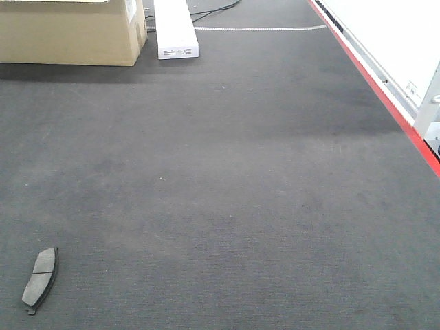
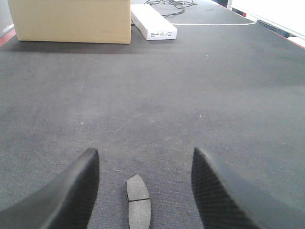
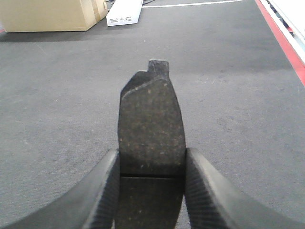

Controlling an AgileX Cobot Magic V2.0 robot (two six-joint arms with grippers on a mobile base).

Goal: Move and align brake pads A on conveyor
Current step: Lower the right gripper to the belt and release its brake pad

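One brake pad (image 1: 40, 278) lies on open conveyor (image 1: 240, 172), far from red stripe (image 1: 385, 101).

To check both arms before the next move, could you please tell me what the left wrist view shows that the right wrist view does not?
Only the left wrist view: the open left gripper with a loose pad lying on the belt between its fingers. Only the right wrist view: the right gripper shut on a second pad. Both: the dark belt, the cardboard box and the white box beyond.
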